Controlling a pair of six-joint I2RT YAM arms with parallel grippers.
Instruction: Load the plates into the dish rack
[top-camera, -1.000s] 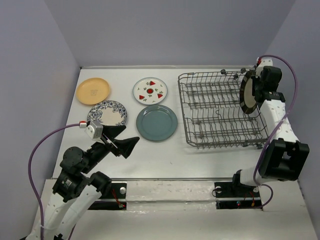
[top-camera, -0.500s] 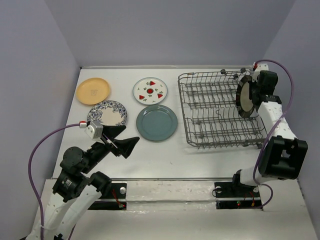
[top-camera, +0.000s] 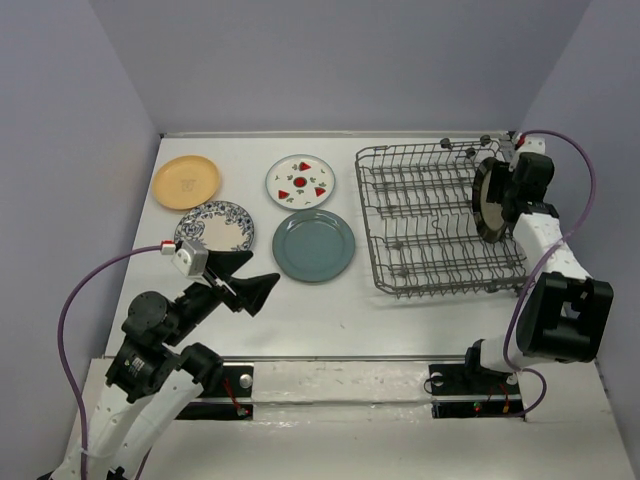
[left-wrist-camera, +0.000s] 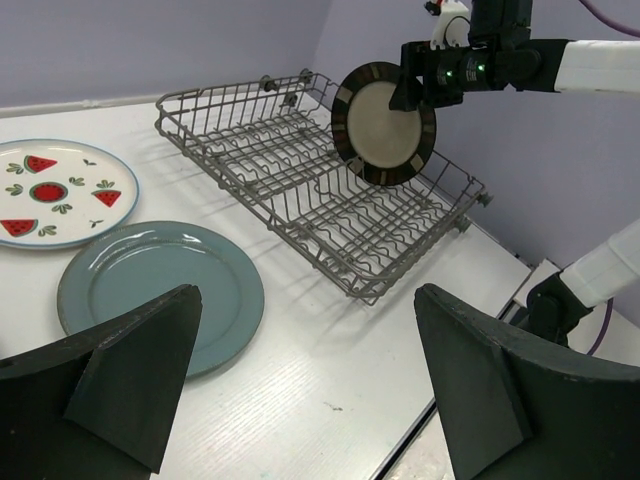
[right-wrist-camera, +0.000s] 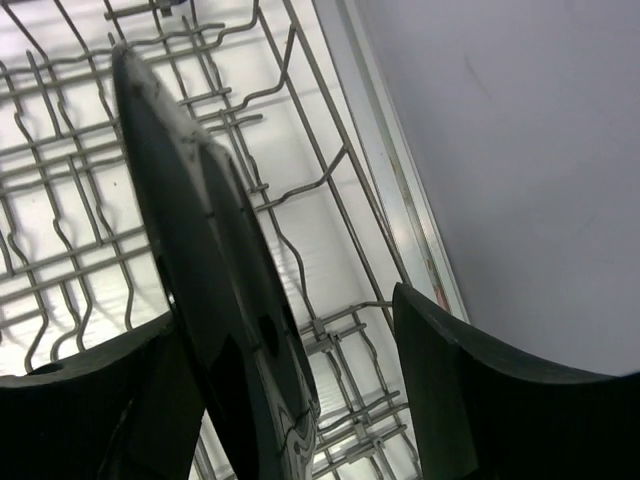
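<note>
Top view: I count one of five done or nearly so. The beige plate (top-camera: 490, 200) stands on edge in the right end of the dish rack (top-camera: 420, 225), with the right gripper (top-camera: 503, 192) straddling its upper rim. The orange plate (top-camera: 186, 182), fruit-marked plate (top-camera: 300, 181), floral plate (top-camera: 214, 226) and teal plate (top-camera: 314, 245) lie flat on the table (top-camera: 400, 320), all beyond the left gripper (top-camera: 248, 278) tips, so four are left to load.

Left wrist view: my left fingers are spread wide with nothing between them. The teal plate lies just past the left-hand finger. From here I see the beige plate's face upright above the rack wires, which the top view foreshortens.

Right wrist view: only here do I see the grip itself. The plate's dark rim runs close along one finger, while the other finger (right-wrist-camera: 450, 400) stands clear of it with rack wire showing between, so the jaws are released. I judge the plate seated among the tines.
</note>
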